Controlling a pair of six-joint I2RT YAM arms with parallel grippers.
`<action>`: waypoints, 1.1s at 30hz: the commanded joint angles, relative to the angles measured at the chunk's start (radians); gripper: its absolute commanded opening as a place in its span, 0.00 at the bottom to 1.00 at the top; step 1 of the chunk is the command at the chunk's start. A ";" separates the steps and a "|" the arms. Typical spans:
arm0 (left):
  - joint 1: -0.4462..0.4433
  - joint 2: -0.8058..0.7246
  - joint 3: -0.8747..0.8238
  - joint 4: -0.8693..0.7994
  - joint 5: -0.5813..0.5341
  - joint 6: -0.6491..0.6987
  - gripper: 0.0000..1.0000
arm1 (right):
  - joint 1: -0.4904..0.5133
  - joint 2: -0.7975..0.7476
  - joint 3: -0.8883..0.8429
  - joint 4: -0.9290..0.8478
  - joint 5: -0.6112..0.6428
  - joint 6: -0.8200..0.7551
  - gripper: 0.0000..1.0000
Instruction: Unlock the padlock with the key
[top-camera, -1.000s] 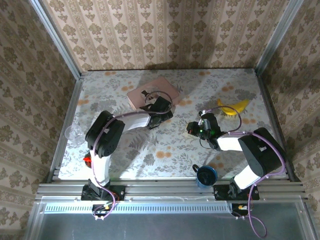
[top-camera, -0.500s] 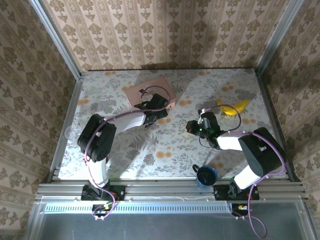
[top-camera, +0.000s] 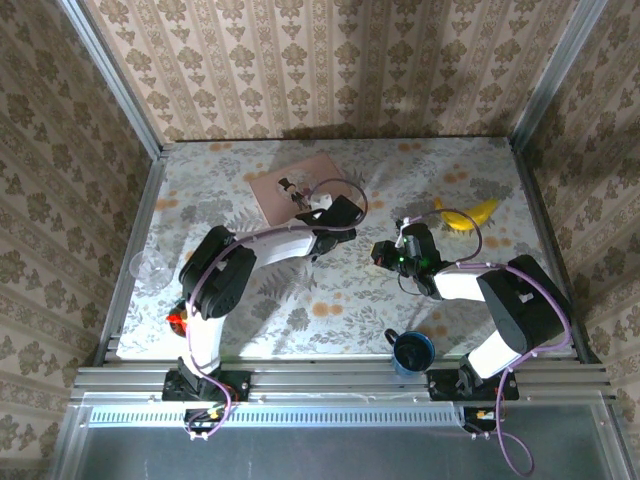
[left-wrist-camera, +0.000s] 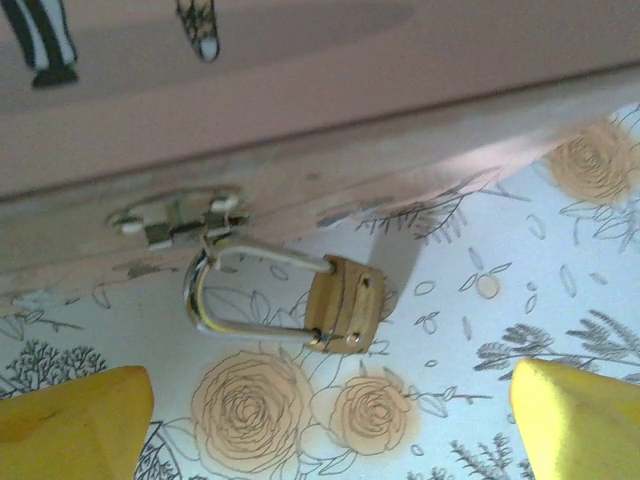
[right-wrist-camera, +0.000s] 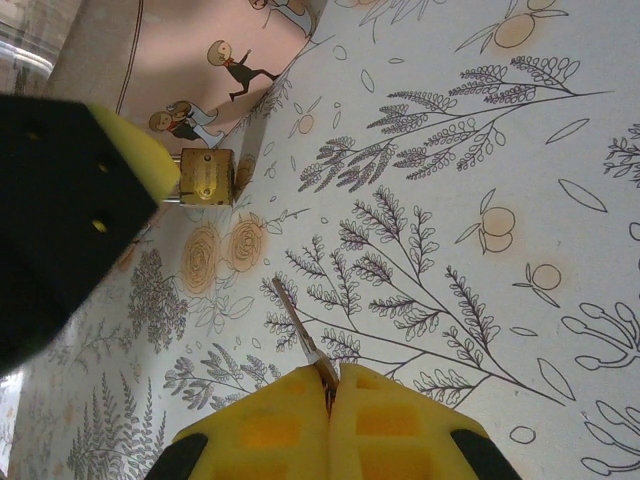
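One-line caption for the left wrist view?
Open left gripper faces the brass padlock, its shackle hooked through the pink box's hasp, on the floral table.

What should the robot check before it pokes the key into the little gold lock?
1. Key gripped: the thin silvery metal key sticks out of the shut right end effector. Ok.
2. Lock found: the small brass-gold padlock with silvery shackle lies on the flowery table, hooked through the flat pink box's metal latch. Ok.
3. Lock steadied: the left end effector is open, its yellow fingers on either side, not touching. Not ok.
4. Keyhole facing the key: cannot tell.
5. Key at the lock: they are apart. Not ok.
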 joint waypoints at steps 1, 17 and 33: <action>-0.005 -0.005 -0.036 0.019 -0.073 -0.009 0.93 | -0.003 -0.005 0.014 -0.003 -0.009 -0.015 0.00; -0.017 0.119 0.105 0.021 -0.112 0.035 0.94 | -0.017 0.066 0.074 -0.004 -0.047 -0.023 0.00; 0.047 0.214 0.237 -0.204 -0.151 -0.064 0.92 | -0.041 0.082 0.088 0.004 -0.078 -0.022 0.00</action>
